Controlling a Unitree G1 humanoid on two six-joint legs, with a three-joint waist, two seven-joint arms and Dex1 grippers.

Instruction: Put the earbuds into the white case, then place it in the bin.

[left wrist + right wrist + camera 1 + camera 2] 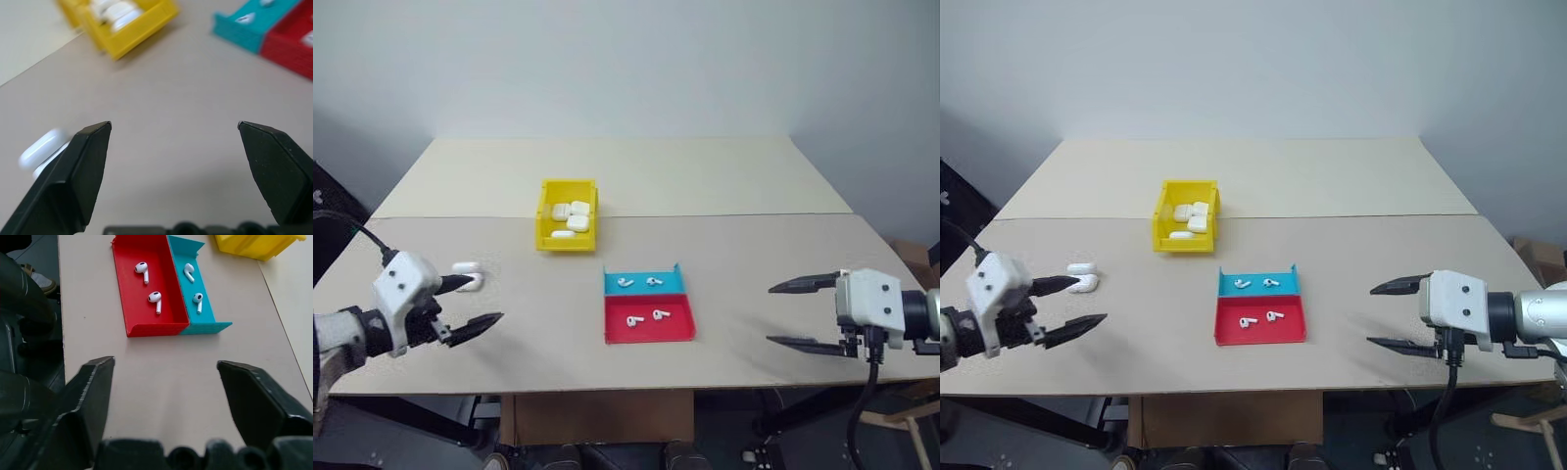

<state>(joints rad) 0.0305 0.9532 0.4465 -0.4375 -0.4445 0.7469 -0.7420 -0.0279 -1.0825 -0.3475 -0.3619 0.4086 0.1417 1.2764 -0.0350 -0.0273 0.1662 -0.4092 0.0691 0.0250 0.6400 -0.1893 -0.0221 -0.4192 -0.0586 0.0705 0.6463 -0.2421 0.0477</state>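
The white case [468, 277] lies on the table at the left, its lid apparently up. My left gripper [486, 300] hovers open beside it. In the left wrist view the case [41, 149] sits just outside one finger, not between the two. Two earbuds [625, 283] rest in the tray's blue half and two more earbuds [155, 298] in its red half. The yellow bin [544, 217] stands behind the tray and holds several white cases. At the right, my right gripper [770, 314] is open and empty, pointing toward the tray.
The red-and-blue tray [648, 333] sits mid-table, between the two grippers. A seam runs across the table under the bin. The table's front edge is close below both grippers, and a cardboard box stands underneath.
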